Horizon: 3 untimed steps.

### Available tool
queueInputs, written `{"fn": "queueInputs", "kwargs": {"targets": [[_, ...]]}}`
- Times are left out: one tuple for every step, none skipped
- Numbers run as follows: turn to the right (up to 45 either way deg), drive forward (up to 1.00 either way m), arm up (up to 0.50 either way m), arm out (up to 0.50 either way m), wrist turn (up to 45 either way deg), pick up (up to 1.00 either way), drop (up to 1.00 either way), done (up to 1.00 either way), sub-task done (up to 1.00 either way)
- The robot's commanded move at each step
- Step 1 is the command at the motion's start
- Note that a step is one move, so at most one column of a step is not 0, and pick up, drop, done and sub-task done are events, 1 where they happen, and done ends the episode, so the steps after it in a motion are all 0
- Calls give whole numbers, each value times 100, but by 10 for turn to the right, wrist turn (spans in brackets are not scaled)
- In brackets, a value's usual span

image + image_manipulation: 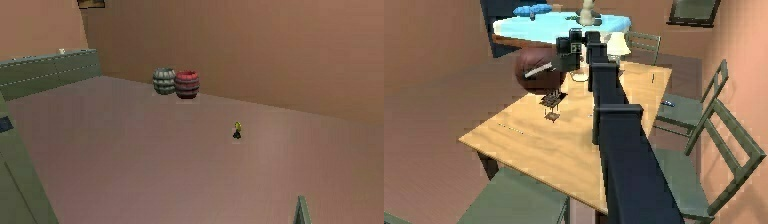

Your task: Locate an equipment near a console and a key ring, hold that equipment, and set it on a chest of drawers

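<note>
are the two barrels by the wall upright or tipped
Upright: the grey barrel and the red barrel stand on their bases on the floor, tops up.

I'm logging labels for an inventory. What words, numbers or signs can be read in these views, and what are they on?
No readable text in either view.
White squares at the arm's far end: black marks, not letters.
Brown ball: dark lines, no lettering.
Two barrels: no print to be made out.
Wall picture: too small to tell.
</note>
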Motion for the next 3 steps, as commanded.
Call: {"fn": "queueInputs", "kwargs": {"targets": [[0, 0, 0, 0, -450, 0, 0, 0, 0], [0, 0, 0, 0, -450, 0, 0, 0, 0], [0, 0, 0, 0, -30, 0, 0, 0, 0]]}}
